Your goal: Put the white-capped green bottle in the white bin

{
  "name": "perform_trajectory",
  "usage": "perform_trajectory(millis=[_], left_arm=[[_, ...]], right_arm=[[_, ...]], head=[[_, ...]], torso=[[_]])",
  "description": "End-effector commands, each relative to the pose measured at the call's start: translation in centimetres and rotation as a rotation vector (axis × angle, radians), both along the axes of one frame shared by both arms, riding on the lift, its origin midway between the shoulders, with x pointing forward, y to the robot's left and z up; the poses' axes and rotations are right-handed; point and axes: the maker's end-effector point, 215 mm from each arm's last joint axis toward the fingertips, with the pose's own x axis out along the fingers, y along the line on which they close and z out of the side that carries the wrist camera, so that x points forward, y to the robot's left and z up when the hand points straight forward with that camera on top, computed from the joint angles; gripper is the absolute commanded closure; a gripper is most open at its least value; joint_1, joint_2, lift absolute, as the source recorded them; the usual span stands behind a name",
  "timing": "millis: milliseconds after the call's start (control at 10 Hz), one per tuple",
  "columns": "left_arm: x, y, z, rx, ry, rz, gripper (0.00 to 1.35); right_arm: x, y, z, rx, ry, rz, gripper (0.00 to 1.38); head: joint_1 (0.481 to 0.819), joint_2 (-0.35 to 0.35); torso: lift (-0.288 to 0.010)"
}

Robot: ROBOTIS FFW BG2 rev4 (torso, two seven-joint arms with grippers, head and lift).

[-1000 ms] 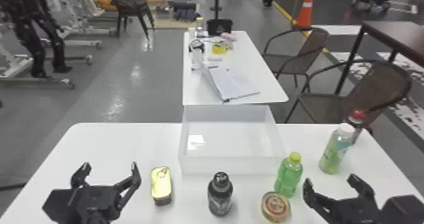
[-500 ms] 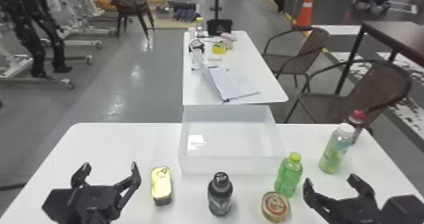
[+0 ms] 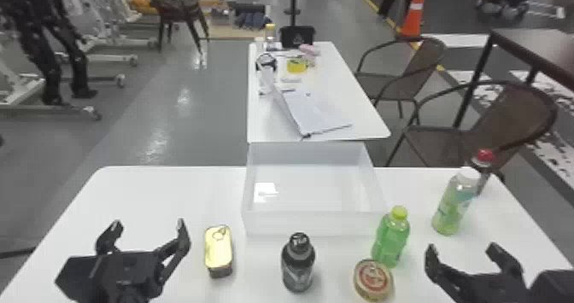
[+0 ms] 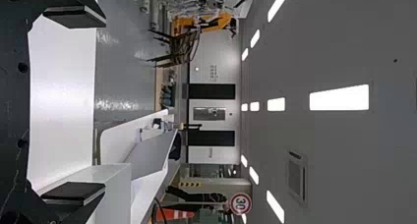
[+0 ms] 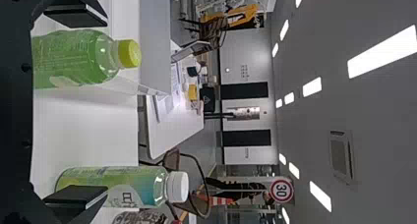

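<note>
The approach to the grasp is judged to be in hand: the white-capped green plastic bottle is seen upright on the white surface, near a red-capped dark bottle and outside the white rectangular bin. The black right claw is spread, with nothing held (as is the black left claw); it should be advanced around the bottle and closed. The carry could be hindered by a yellow-capped green bottle. A round tin, black bottle and gold oblong tin are also set out.
</note>
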Motion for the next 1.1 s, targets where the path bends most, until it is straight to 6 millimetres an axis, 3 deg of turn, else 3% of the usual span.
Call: perform_trajectory(millis=[0, 100, 300, 700, 1000], left_arm=[[-0.1, 0.0, -0.2, -0.009, 0.004, 0.001, 0.12], [-0.1, 0.0, -0.4, -0.022, 0.006, 0.001, 0.12], [-0.2, 0.4, -0.5, -0.029, 0.007, 0.008, 0.12], [-0.4, 0.6, -0.8, -0.040, 0.012, 0.011, 0.12], [-0.7, 1.0, -0.8, -0.052, 0.010, 0.018, 0.12]], right_arm=[[-0.1, -2.8, -1.4, 0.029, 0.010, -0.052, 0.09], [-0.2, -5.1, -2.6, 0.066, 0.018, -0.095, 0.09], [0.3, -8.3, -3.0, 0.049, 0.009, -0.105, 0.09], [4.1, -10.0, -4.9, -0.002, 0.031, -0.036, 0.09], [6.6, -11.8, -5.2, -0.021, 0.042, -0.003, 0.10]], head=[[0.549, 0.000], [0.549, 0.000], [0.549, 0.000], [0.549, 0.000], [0.549, 0.000]], torso=[[-0.100], [-0.100], [-0.100], [-0.100], [-0.100]])
